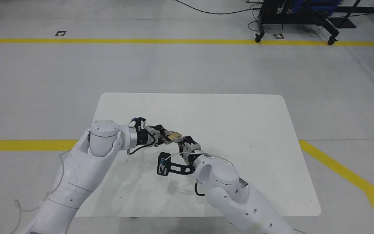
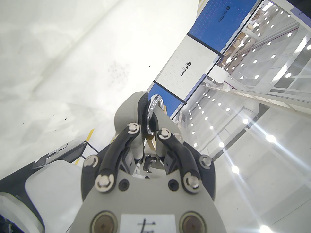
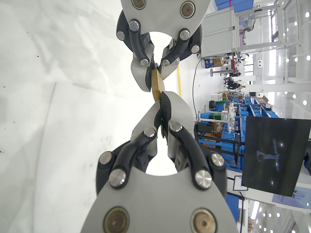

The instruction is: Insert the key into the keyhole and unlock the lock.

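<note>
A small brass padlock (image 1: 173, 136) hangs above the middle of the white table (image 1: 251, 117), held between the two grippers. My left gripper (image 1: 162, 134) is shut on the padlock; in the left wrist view its silver shackle (image 2: 155, 101) sticks out past the gripper (image 2: 151, 115). In the right wrist view my right gripper (image 3: 161, 103) is shut, its tips pressed against the end of the padlock's brass body (image 3: 157, 84), facing the left gripper (image 3: 153, 73). The key lies hidden between the right gripper's black pads (image 3: 165, 107).
The tabletop around the arms is bare white, with a few dark specks. Grey floor with yellow lines surrounds the table. A black wheeled cart (image 1: 298, 14) stands far off at the back right.
</note>
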Motion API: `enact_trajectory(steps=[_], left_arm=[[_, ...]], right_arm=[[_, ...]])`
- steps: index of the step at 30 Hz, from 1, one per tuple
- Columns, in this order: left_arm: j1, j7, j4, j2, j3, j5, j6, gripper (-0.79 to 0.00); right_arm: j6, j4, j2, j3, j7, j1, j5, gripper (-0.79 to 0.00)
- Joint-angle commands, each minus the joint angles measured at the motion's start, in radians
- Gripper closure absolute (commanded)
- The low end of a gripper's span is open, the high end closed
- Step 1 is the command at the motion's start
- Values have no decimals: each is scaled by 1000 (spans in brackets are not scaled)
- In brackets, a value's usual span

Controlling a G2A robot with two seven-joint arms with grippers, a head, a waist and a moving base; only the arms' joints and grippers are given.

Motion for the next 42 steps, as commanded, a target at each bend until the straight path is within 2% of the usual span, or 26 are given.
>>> enact_trajectory(steps=[1,6,17,28,42], left_arm=[[0,-1,0,1,0,0,0,0],[1,2,2,1,-2,-3,0,0],[-1,11,8,1,-1,-14,4,0],[-3,12,10,2,2,-15,0,0],[-2,13,8,3,1,-17,-4,0]], right_arm=[[2,-2,0,5,-3,-4,2,0],[5,-9,0,19,-12,-16,4,-126],[2,-24,2,45,-37,-38,4,-206],[-7,-33,3,68,-52,-54,4,-265],[-19,-41,6,98,-58,-80,9,-262]])
